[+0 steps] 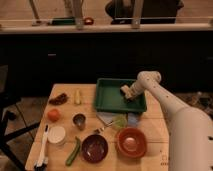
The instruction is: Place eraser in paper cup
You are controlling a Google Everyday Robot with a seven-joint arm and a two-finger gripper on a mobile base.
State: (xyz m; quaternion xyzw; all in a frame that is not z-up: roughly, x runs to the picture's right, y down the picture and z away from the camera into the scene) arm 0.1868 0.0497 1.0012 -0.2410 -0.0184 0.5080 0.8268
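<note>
My gripper (128, 93) is low inside the right part of the green tray (107, 95), at the end of the white arm that reaches in from the right. A small tan shape, part of the gripper itself, shows right at the gripper's tip. I cannot tell whether the eraser is gripped or just lying in the tray. The white paper cup (56, 134) stands at the table's front left, far from the gripper.
On the wooden table (150, 112) are an orange (53, 115), a metal cup (79, 120), a dark red bowl (95, 148), an orange bowl (131, 142), a green cucumber (73, 151), a white brush (43, 148), a yellow-green vegetable (77, 96) and a brown item (59, 99).
</note>
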